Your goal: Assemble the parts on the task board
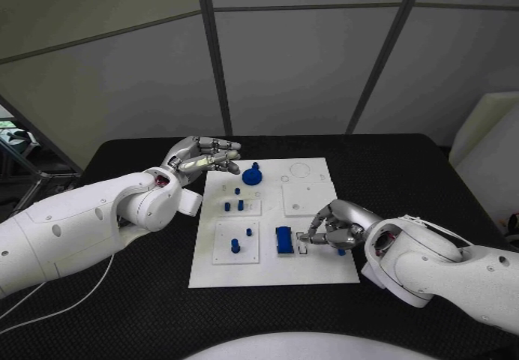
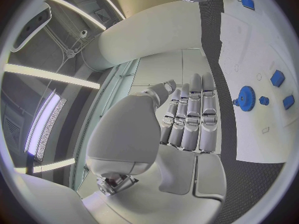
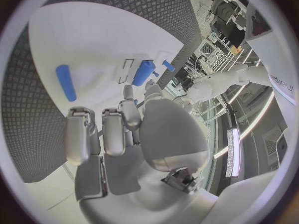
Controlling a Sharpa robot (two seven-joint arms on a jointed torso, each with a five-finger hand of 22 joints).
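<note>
Left hand (image 1: 205,159): held over the board's far left corner, fingers straight and side by side in the left wrist view (image 2: 190,117), gripping nothing.
Right hand (image 1: 337,227): held over the board's near right part, fingers curled inward; whether anything is pinched between them cannot be told.
Board (image 1: 313,266): white plate lying flat on the table, between the two hands.
Gear (image 1: 252,177): blue toothed disc with a stub on top, just beside the left hand's fingertips, apart from them; also seen past the left fingers (image 2: 246,98).
Block (image 1: 284,240): blue upright piece just left of the right hand's fingers, near but not touching.
Pegs (image 1: 234,204): small blue pieces standing in a raised white square on the board, nearer the left hand than the right.
Post (image 1: 234,245): single blue upright in the near left square, with a smaller stub beside it, well apart from both hands.
Bar (image 3: 65,82): blue rounded piece lying on the board beyond the right hand's fingertips in the right wrist view.
Table (image 1: 130,300): black, under the board.
</note>
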